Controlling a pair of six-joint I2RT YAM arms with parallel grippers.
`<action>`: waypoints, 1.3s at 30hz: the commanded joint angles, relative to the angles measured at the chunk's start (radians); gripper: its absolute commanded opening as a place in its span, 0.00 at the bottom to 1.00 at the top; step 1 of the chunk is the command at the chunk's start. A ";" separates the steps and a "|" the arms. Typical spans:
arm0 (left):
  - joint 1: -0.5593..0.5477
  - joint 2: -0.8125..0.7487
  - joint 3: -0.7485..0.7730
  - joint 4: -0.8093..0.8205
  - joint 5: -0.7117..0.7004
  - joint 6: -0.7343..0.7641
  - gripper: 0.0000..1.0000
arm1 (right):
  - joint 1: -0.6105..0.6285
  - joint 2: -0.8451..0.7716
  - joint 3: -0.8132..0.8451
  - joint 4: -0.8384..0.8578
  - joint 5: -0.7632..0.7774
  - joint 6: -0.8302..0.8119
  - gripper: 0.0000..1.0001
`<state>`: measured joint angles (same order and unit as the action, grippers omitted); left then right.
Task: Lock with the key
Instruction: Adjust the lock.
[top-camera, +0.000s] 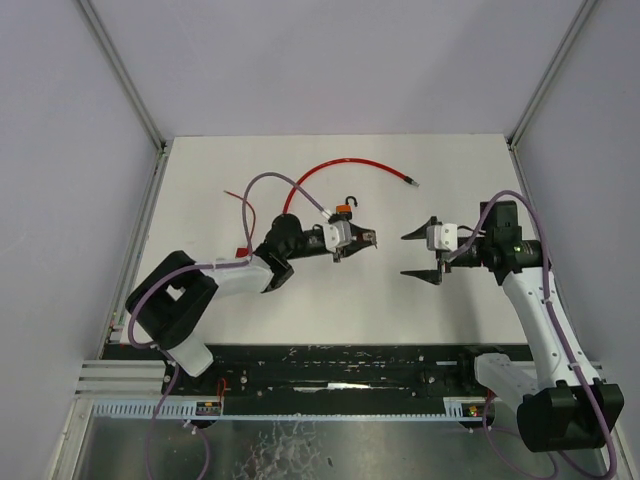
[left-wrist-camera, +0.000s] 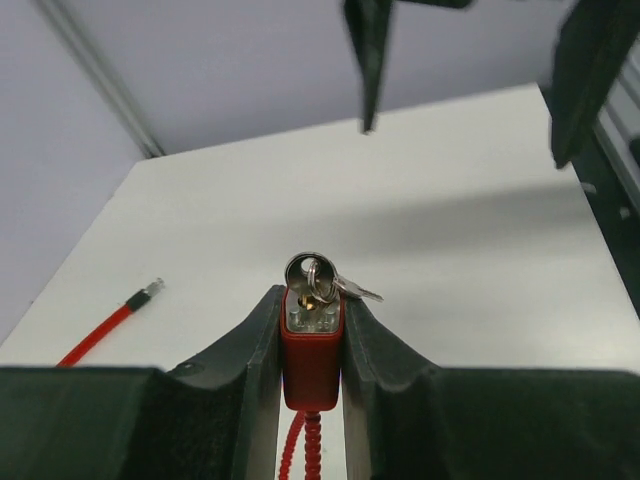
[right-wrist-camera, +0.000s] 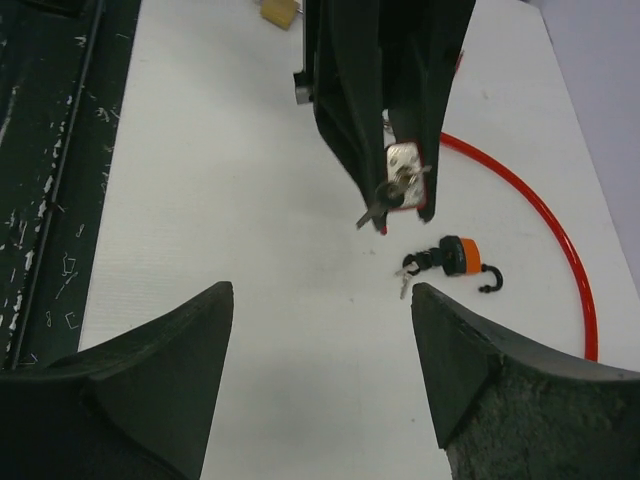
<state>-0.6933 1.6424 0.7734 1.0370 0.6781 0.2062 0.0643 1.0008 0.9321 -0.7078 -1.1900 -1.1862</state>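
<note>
Top: left tool and right tool face each other over the worktop — apart.
Left wrist: left tool clamps red lock; key in its end.
Right wrist: right tool wide — orange padlock on worktop.

red lock held upright, key inserted
</note>
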 joint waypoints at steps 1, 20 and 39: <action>-0.086 -0.015 -0.026 -0.115 0.015 0.415 0.00 | -0.003 -0.012 -0.043 -0.148 -0.156 -0.371 0.78; -0.158 0.057 0.155 -0.577 0.219 0.652 0.00 | 0.177 0.001 -0.127 -0.097 0.104 -0.560 0.37; -0.165 0.086 0.228 -0.731 0.312 0.690 0.00 | 0.269 0.014 -0.152 -0.039 0.247 -0.541 0.27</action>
<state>-0.8513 1.7206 0.9585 0.3309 0.9478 0.8692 0.3096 1.0073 0.7803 -0.7567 -0.9714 -1.7229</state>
